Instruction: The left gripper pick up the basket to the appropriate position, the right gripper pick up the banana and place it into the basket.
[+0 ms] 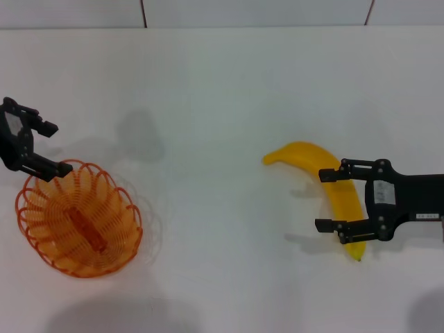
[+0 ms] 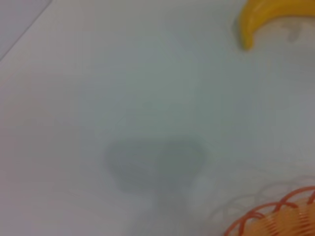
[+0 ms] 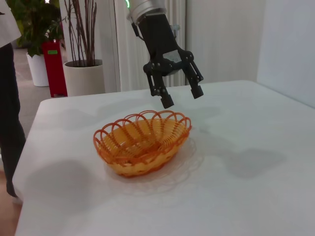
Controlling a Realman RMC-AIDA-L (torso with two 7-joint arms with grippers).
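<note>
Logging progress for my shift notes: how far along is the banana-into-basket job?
Nothing is finished. The basket sits empty on the table, the open left end effector poised above its rim. The open right end effector hovers over the banana, which lies on the table. Left: gripping and positioning the basket, grasping the banana, placing it inside.

- basket: orange wire, looped scalloped rim, paler orange inside
- banana: plain bright yellow, dark tip at one end
- left gripper: black, green light on the arm above
- right gripper: black, small white label
- table: plain white
- background pot: white; red object beside it
</note>
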